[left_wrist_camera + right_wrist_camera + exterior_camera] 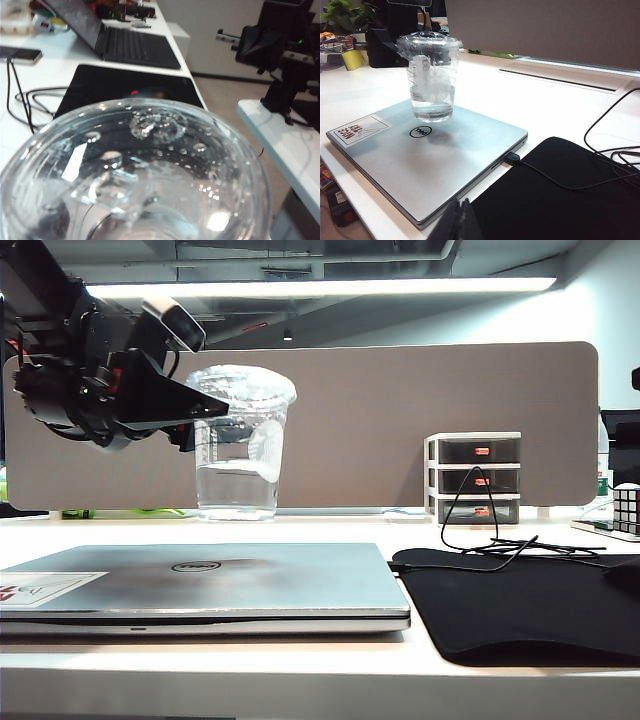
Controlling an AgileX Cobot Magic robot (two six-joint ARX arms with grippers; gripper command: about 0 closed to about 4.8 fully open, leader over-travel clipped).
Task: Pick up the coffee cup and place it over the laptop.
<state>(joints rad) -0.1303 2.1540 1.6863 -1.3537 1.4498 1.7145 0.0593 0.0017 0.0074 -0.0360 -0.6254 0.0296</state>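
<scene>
Exterior view shows us the laptop nearest; above its far part hangs the coffee cup, pinched by our left gripper. We judge lowering comes next, then letting go. Our right gripper, fingers pressed together, idles near the laptop's front edge.

An office: a desk divider panel; small drawer unit; open black laptop; ceiling strip light.

The clear tapered plastic coffee cup fills the left wrist view, cut off at six o'clock and blurred, hiding the left tool. The right tool's dark fingertips barely show, their gap unreadable.
</scene>
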